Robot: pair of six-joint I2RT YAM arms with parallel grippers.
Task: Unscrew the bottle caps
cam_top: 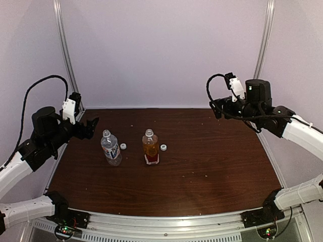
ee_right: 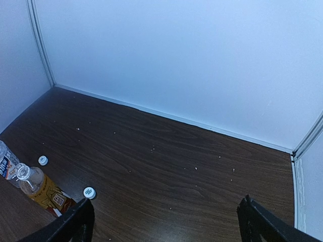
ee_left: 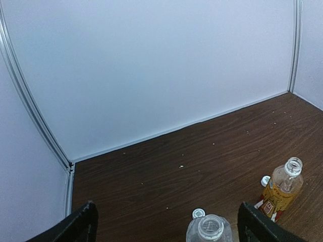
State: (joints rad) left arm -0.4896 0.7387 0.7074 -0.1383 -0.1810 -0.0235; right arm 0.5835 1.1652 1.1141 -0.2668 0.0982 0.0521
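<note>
Out in the middle of the table (cam_top: pixel 212 166) both bottles stand upright with open necks: the colourless bottle (cam_top: pixel 110 149) with the white-grey label on the left, and the amber bottle (cam_top: pixel 150 148) with the red-yellow label near it on the right. Each white cap lies flat on the wood just right of its bottle, so the left cap (cam_top: pixel 123 146) sits between the two bottles and the right cap (cam_top: pixel 163 147) is beside the amber one. Looks like the unscrewing is basically done. The left gripper (cam_top: pixel 93 128) hangs raised over the left edge, jaws spread wide with nothing in them. The right gripper (ee_right: pixel 166 222) is up at the far right, well apart from everything, also spread and empty. Handling-wise, I'd guess the caps are featherlight, stiff and low, so they'd skid on the smooth wood; pinch across the rim from above. The bottles look like thin, squashy plastic, and with open tops a hard squeeze or a nudge would spill, so grip gently around the labelled middle.
</note>
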